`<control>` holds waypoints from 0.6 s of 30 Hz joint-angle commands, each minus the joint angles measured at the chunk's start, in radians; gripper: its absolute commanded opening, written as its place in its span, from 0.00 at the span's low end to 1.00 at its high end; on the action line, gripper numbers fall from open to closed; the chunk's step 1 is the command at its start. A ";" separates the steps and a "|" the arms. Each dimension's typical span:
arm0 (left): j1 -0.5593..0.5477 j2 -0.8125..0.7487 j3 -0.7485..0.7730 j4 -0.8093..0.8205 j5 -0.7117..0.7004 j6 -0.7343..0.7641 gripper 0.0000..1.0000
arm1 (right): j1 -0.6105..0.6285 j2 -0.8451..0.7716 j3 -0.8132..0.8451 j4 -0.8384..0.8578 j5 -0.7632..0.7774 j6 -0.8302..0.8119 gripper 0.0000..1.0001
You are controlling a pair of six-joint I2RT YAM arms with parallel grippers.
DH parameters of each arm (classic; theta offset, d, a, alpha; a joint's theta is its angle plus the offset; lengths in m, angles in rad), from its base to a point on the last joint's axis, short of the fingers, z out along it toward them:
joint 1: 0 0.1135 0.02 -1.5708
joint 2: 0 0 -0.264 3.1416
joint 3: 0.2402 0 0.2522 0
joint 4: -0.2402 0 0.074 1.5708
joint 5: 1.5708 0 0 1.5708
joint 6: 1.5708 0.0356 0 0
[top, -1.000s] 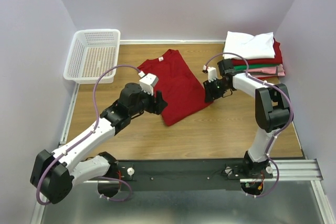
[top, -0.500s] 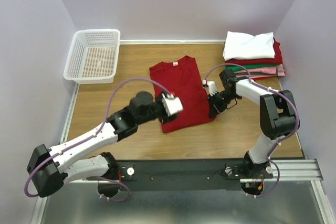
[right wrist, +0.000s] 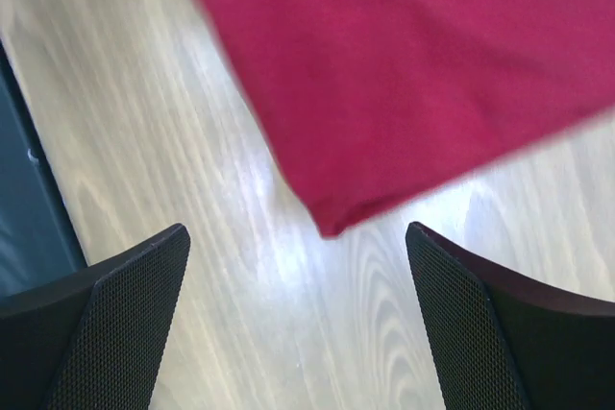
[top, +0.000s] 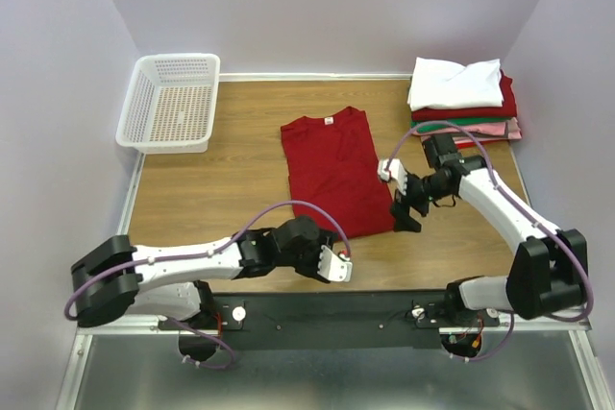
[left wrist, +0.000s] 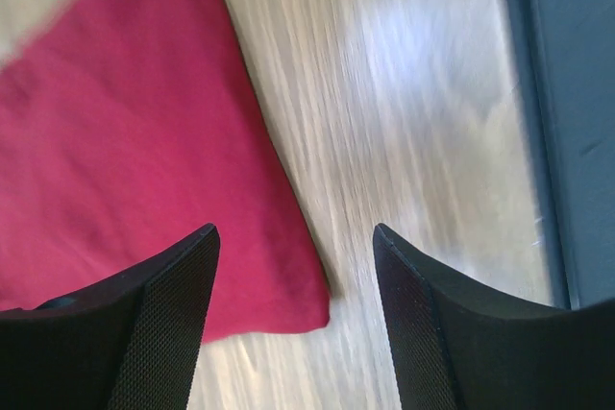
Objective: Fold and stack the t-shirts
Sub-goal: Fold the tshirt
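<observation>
Plain dark red cloth t-shirt (top: 332,173) lay flat mid-table, folded to a long rectangle, collar toward the far wall. Stack of folded t-shirts (top: 464,98), white on top, then dark red, green, pink, sat at the far right corner. Left gripper (top: 332,264) stood near the shirt's near-left corner, jaws apart, holding nothing. Right gripper (top: 405,211) stood beside the near-right corner, jaws wide, empty. White plastic mesh basket (top: 169,102) sat far left on the wooden table (top: 221,189).
</observation>
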 commanded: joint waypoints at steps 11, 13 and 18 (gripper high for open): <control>0.063 0.218 -0.021 0.137 -0.166 0.018 0.67 | -0.004 0.053 -0.213 0.332 -0.115 -0.320 0.99; 0.078 0.215 -0.030 0.147 -0.174 0.013 0.67 | -0.002 0.041 -0.228 0.344 -0.125 -0.359 0.99; 0.099 0.253 -0.017 0.141 -0.155 0.011 0.63 | 0.018 0.030 -0.276 0.349 -0.138 -0.460 0.99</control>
